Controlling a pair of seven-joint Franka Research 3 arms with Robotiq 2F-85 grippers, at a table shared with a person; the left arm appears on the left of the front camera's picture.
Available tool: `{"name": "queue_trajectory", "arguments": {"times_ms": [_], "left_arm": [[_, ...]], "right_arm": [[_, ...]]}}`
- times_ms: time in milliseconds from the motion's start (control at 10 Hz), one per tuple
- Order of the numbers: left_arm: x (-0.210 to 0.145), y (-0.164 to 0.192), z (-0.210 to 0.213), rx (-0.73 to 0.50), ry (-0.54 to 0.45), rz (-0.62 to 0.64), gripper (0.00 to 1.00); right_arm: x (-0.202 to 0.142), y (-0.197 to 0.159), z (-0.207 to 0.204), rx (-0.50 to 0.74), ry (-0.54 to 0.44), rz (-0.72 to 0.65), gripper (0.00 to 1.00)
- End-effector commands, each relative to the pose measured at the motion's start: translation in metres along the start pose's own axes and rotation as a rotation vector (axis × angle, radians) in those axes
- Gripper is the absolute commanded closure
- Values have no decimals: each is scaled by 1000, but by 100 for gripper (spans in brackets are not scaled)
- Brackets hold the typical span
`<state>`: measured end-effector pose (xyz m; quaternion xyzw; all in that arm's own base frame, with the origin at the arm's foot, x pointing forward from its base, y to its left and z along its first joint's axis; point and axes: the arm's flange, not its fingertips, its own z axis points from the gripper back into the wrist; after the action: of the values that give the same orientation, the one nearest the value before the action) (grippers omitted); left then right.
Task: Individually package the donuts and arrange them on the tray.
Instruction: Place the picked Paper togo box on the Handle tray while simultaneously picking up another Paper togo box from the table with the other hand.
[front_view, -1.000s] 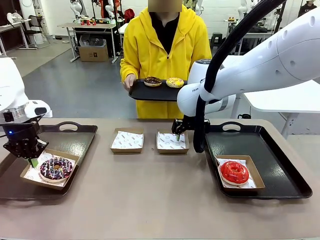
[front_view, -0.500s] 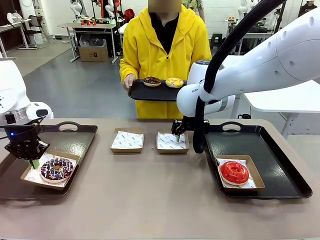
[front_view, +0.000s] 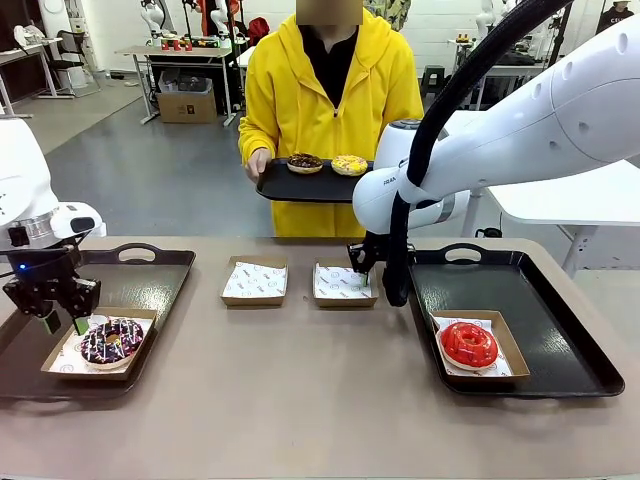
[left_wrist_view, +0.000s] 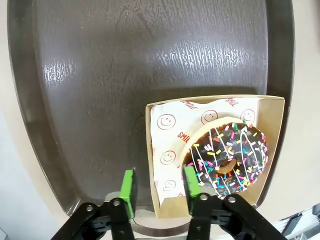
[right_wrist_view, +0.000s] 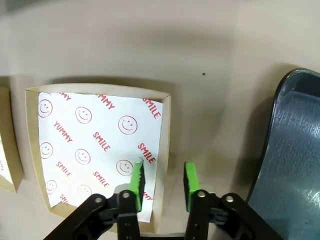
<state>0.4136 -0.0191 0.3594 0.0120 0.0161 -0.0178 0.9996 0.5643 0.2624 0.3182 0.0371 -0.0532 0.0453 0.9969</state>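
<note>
My left tool (front_view: 63, 324), half open, empty, straddles the box wall (left_wrist_view: 150, 150) by one sprinkled donut (front_view: 111, 340) on the left tray (front_view: 150, 278); two donuts (front_view: 305, 161) (front_view: 349, 163) sit on the person's tray (front_view: 290, 186). My right tool (right_wrist_view: 162, 178), likewise, straddles an empty box (right_wrist_view: 164, 125); one red donut (front_view: 468, 344) sits boxed on the right tray (front_view: 560, 320).

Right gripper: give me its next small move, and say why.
Probably close the right gripper on the side wall of the empty box. One finger sits inside over the printed paper, the other outside, and the jaws stand apart around that wall. Once gripped, the box could likely be pulled toward the tray beside it.
</note>
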Motion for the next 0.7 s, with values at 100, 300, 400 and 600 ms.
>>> {"name": "queue_trajectory", "arguments": {"times_ms": [100,300,400,600], "left_arm": [[-8,5,2,-21,-10,-9,1],[-9,6,5,-34,-8,-13,0],[-9,6,8,-44,-5,-14,0],[-12,10,17,-121,25,-2,1]], "right_arm": [[-1,-3,0,2,-41,-32,100],[-1,-5,4,2,-49,-39,100],[-1,-4,4,3,-51,-40,100],[-2,-2,16,-8,-35,-49,100]]}}
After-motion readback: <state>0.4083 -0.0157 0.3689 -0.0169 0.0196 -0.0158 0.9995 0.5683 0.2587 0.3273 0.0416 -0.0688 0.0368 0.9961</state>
